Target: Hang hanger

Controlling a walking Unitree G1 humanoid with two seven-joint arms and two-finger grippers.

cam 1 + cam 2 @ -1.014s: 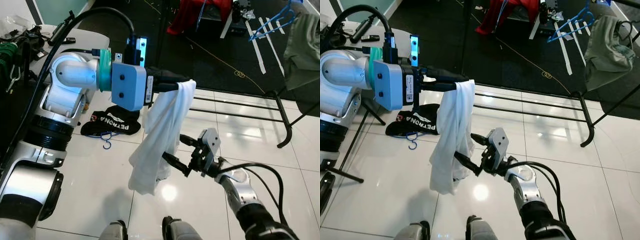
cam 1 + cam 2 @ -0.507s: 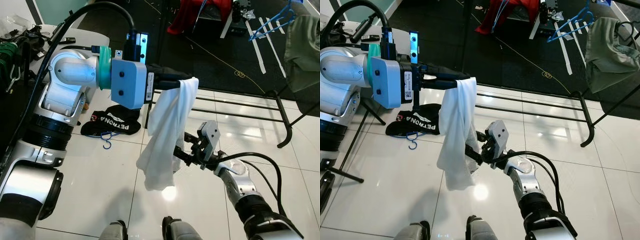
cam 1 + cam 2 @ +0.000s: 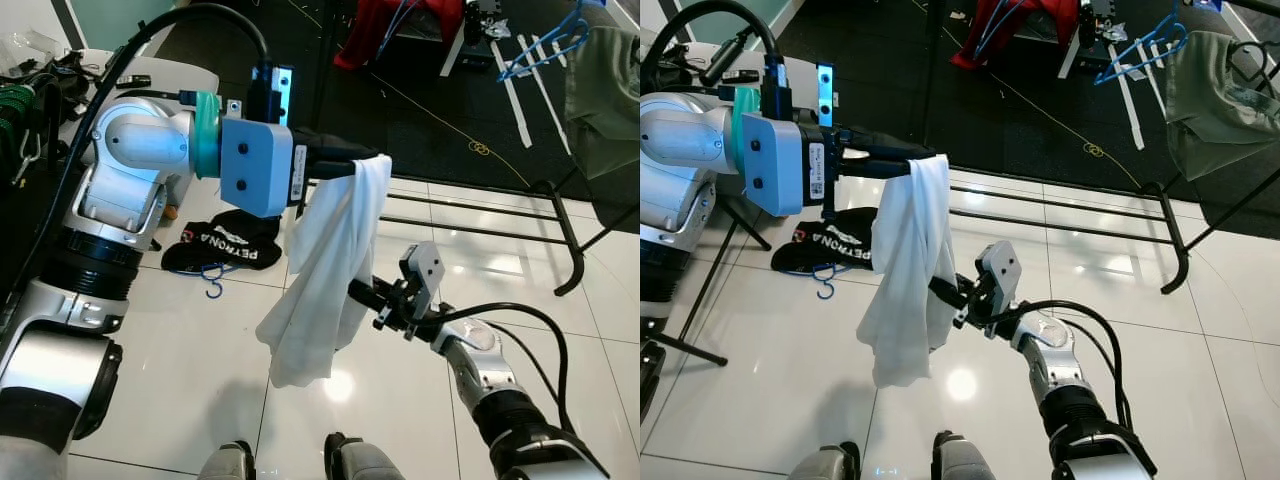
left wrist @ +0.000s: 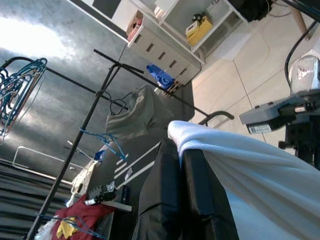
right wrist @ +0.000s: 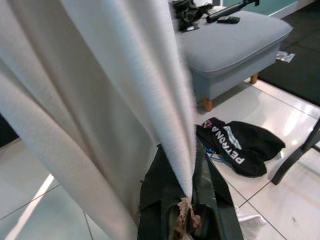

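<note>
Right gripper [image 3: 365, 296]: nearest, low and right of centre; black fingers clenched on a fold of the white cloth, as seen in the right wrist view, the fabric running between them.
White cloth [image 3: 330, 270]: draped from the left gripper, hanging down in loose folds toward the white tiled floor [image 3: 200, 350]; lower part touching the right gripper.
Left gripper [image 3: 335, 160]: raised at mid-height, left of centre; fingers pressed together with the cloth's top edge hung over and pinched at them.
Black garment [image 3: 225, 245]: crumpled on the tiles to the left, beyond the cloth, lettered PETRONA; a blue hanger hook [image 3: 210, 285] poking out just beside it.
Grey seat [image 5: 235, 35]: behind the black garment, seen in the right wrist view.
Rack base [image 3: 480, 215]: black rails low across the floor, farther off, centre to right.
Olive shirt [image 3: 605, 90]: hanging at far right on the clothes rack.
Blue hangers [image 3: 545, 45]: far right, beside the olive shirt, well apart from both grippers.
Red garment [image 3: 395, 25]: at the far top, on the dark floor.
Progress: early, by the look of it; no hanger visibly held, only cloth in both grippers. Left to do: probably getting the cloth onto a hanger, carrying it to the rack, hooking it over the rail.
</note>
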